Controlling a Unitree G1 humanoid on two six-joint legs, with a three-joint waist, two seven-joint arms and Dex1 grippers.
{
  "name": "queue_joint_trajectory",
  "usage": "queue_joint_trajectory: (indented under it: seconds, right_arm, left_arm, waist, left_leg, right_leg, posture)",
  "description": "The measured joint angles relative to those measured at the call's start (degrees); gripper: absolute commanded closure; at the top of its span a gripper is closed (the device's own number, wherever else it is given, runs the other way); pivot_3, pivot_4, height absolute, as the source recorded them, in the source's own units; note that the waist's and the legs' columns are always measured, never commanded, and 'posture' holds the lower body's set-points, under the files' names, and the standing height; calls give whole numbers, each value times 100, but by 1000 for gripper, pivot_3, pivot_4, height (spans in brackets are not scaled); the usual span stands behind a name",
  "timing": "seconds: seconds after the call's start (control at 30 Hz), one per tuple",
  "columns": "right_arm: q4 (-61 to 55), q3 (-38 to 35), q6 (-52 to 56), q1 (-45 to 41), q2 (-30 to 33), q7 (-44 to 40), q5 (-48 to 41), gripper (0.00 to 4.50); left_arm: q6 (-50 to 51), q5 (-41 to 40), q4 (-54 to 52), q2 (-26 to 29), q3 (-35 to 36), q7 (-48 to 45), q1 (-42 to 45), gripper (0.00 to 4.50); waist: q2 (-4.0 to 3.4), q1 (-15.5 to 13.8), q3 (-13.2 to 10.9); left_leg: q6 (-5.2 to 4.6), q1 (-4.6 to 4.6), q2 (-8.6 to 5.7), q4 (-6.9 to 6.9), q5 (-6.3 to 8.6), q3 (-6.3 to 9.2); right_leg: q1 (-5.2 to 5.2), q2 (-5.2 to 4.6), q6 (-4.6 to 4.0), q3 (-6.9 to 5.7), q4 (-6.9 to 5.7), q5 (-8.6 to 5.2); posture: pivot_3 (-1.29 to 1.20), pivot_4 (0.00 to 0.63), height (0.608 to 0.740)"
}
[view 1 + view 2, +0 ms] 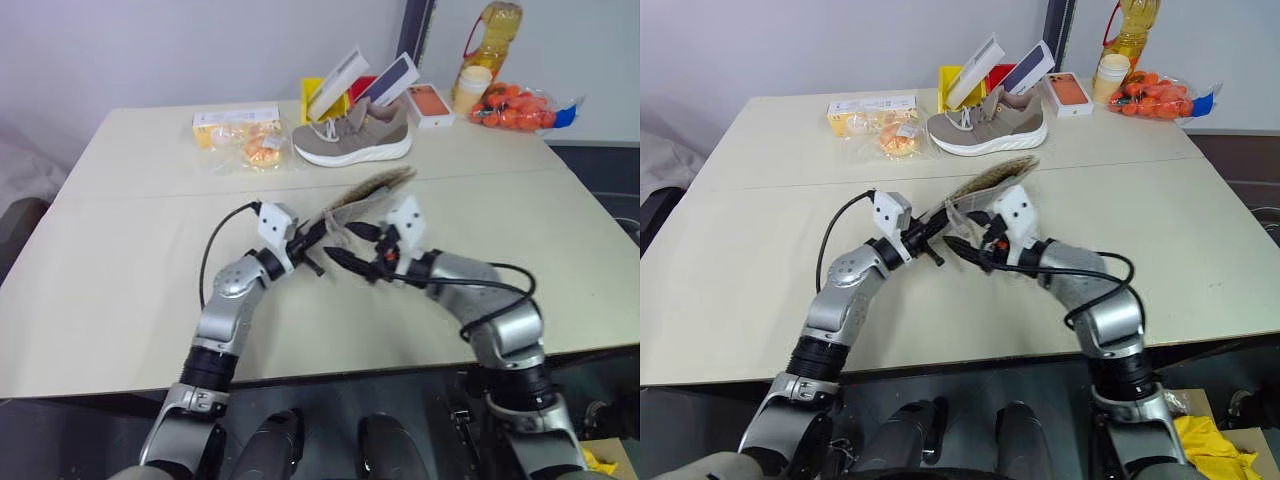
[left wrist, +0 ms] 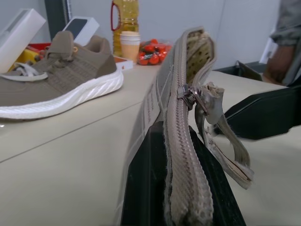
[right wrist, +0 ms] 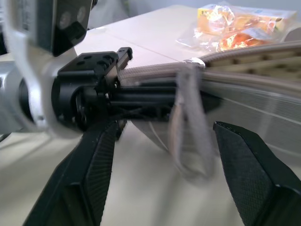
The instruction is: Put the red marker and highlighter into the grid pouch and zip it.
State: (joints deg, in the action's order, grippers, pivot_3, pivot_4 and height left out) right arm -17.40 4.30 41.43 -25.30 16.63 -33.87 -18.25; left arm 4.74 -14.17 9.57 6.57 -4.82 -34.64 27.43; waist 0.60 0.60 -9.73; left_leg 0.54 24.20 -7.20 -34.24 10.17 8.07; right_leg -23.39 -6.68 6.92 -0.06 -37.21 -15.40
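Holding the grid pouch (image 1: 365, 197) up off the table (image 1: 120, 250) near the middle of my head view, I have the left gripper (image 1: 312, 243) pinched tight on the pouch's near end, its jaws closed on the zipper edge. In the left wrist view the zipper runs straight up between those black fingers (image 2: 141, 188), with the metal slider (image 2: 189, 94) partway along and the pull cord (image 2: 225, 141) dangling from it; beyond the slider the mouth of the pouch gapes.

My right gripper (image 1: 362, 252) sits just at 3 o'clock of the left one, jaws standing apart and gripping nothing. Its wrist view shows the pull cord (image 3: 190, 127) hanging between the two fingers (image 3: 247, 165), touching neither as far as I can tell.

I cannot make out the red marker or the highlighter.

Toward 12 o'clock on the table lie a beige sneaker (image 1: 352, 135), a bagged snack pack (image 1: 240, 130), some boxes (image 1: 380, 85), an oil bottle (image 1: 495, 30) and a net of oranges (image 1: 515, 108).
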Motion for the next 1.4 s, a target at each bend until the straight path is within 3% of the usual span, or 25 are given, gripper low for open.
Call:
queue_joint_trajectory:
  seconds: [0.03, 0.13, 0.3, 0.33, 0.6, 0.77, 0.97, 1.07, 1.2, 1.27, 1.4]
  right_arm:
    - [21, 27, 19, -25, -37, 68, 4, 1125]
    - [218, 194, 50, -102, -171, 278, 70, 1924]
    - [366, 224, 69, -197, -153, 355, 93, 4441]
    - [388, 219, 62, -225, -114, 374, 122, 4480]
    - [456, 154, -165, -396, 655, 239, 199, 4480]
    - [1001, -445, -502, -737, 1426, 360, 395, 4480]
    - [1608, -745, -802, -770, 1763, 473, 539, 4480]
    - [1511, -794, -668, -475, 1837, 203, 344, 3603]
    - [1372, -938, -465, 149, 1925, -171, 109, 1647]
    - [1246, -904, -515, 417, 1918, -360, 41, 1591]
    - [1055, -965, -721, 961, 1907, -659, -176, 1591]
  left_arm:
    - [0, 0, -1, 2, 1, 12, 0, 4500]
    - [3, 8, -3, 8, -3, 56, -6, 4500]
    - [0, 41, -52, 62, 0, 138, -27, 4500]
    - [-8, 56, -62, 64, -3, 144, -41, 4500]
    - [-331, 334, -75, 328, -106, 131, -84, 4500]
    - [-656, 478, -124, 696, -115, 72, -222, 4500]
    - [-664, 393, -307, 854, -114, -39, -448, 4500]
    - [-494, 209, -400, 997, -19, -123, -698, 3498]
    - [-52, 30, -455, 1233, 470, 3, -1151, 1489]
    - [137, -60, -694, 1235, 594, 102, -1366, 422]
    - [542, -239, -1283, 1282, 925, 372, -2128, 422]
  waist:
    - [0, 0, 0]
    - [0, 5, 0]
    - [-1, 10, 0]
    - [0, 9, 0]
    - [-1, 17, 1]
    - [-1, 11, 1]
    - [-2, 41, 1]
    - [-3, 31, 1]
    - [-3, 7, 1]
    - [-2, 1, 1]
    - [-3, 7, 1]
  left_leg:
    - [0, 0, 0, 0, 0, 0]
    - [0, -1, 1, 0, 0, 1]
    - [0, -1, 1, 0, 0, 0]
    - [0, -1, 1, 0, 0, 1]
    - [0, -1, 2, 1, 0, -1]
    - [0, -2, 2, 2, 0, -2]
    - [-1, -2, 4, 4, 0, -5]
    - [-1, -2, 5, 5, 1, -5]
    - [-2, -1, 5, 4, 1, -4]
    - [-3, 0, 3, 2, 2, -4]
    - [-4, -1, 5, 3, 3, -4]
  right_leg:
    - [0, 0, 0, 0, 0, 0]
    - [-1, 2, 0, 0, -1, 0]
    - [-1, 3, 0, 0, -1, 0]
    - [-1, 3, 0, 0, -1, 0]
    - [0, 4, 0, 0, -1, 0]
    - [1, 2, 0, 0, 0, 0]
    - [-1, 1, 0, 3, 0, 0]
    - [0, 1, -1, 3, 1, 0]
    - [0, -1, -1, 3, 1, 0]
    - [2, -4, -1, 3, 3, 0]
    - [2, -7, 0, 3, 6, -1]
  posture:
    - [0, 150, 740]
    - [0, 150, 740]
    - [0, 150, 740]
    - [0, 150, 740]
    - [0, 150, 740]
    - [0, 150, 740]
    - [0, 150, 740]
    - [0, 150, 740]
    - [0, 150, 740]
    - [0, 150, 740]
    - [0, 150, 740]
